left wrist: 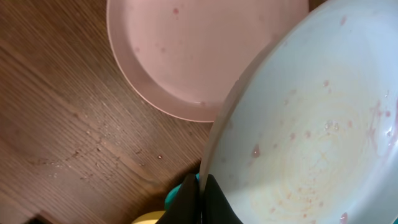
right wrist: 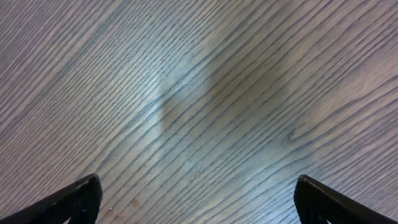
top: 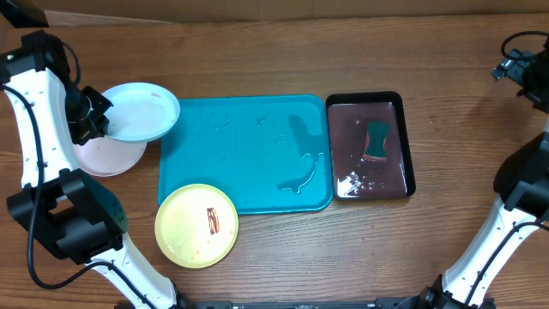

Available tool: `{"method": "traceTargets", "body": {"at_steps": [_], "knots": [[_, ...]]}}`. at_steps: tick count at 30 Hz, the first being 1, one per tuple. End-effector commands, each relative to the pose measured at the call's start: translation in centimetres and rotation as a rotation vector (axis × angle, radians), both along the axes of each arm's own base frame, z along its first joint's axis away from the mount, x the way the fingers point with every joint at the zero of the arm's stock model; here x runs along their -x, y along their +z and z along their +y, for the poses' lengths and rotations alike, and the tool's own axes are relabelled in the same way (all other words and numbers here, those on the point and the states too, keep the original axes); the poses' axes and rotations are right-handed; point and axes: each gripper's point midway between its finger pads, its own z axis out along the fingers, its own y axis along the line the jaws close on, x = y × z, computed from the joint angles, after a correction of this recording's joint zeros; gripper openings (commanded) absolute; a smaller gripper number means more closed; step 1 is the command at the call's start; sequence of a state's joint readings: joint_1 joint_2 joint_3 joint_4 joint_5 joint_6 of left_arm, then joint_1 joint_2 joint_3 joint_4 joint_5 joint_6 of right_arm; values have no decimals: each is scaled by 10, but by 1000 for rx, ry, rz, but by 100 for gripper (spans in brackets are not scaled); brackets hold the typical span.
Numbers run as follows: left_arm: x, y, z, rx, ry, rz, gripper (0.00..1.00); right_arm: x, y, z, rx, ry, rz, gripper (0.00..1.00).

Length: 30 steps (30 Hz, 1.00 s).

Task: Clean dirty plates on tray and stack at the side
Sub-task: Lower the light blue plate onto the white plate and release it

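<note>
My left gripper [top: 93, 120] is shut on the rim of the light cyan plate [top: 141, 112] and holds it tilted above the white plate [top: 105, 156], which lies on the table left of the turquoise tray [top: 257, 129]. In the left wrist view the fingers [left wrist: 200, 198] pinch the cyan plate [left wrist: 311, 124], which carries faint reddish specks, over the white plate [left wrist: 199, 50]. The yellow-green plate [top: 196, 225] with a brown-red smear overlaps the tray's front-left corner. My right gripper [right wrist: 196, 202] is open and empty over bare table at the far right [top: 515, 67].
A smaller black tray [top: 407, 146] holding wet liquid and a green sponge [top: 377, 139] stands right of the turquoise tray. The turquoise tray's floor is wet. Water drops lie on the wood near the white plate [left wrist: 93, 134].
</note>
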<state>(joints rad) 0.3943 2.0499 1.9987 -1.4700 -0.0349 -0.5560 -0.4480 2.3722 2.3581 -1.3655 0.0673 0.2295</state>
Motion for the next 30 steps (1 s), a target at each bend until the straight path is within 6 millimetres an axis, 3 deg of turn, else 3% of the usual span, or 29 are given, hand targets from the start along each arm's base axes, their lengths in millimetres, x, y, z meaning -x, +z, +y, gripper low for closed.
{"method": "traceTargets", "body": {"at_steps": [1, 10, 16, 22, 30], "knots": [[5, -1, 12, -73, 46, 31, 4, -3, 19, -1, 25, -2, -41, 100], [19, 0, 36, -214, 122, 96, 5, -3, 19, -1, 25, -2, -41, 100], [35, -16, 50, -313, 169, 170, 4, -3, 19, -1, 25, -3, -41, 100], [37, -40, 57, -321, 202, 167, 4, -3, 19, -1, 25, -3, -41, 100], [33, -41, 69, -333, 234, 128, 4, -3, 19, -1, 25, -2, -41, 100]]}}
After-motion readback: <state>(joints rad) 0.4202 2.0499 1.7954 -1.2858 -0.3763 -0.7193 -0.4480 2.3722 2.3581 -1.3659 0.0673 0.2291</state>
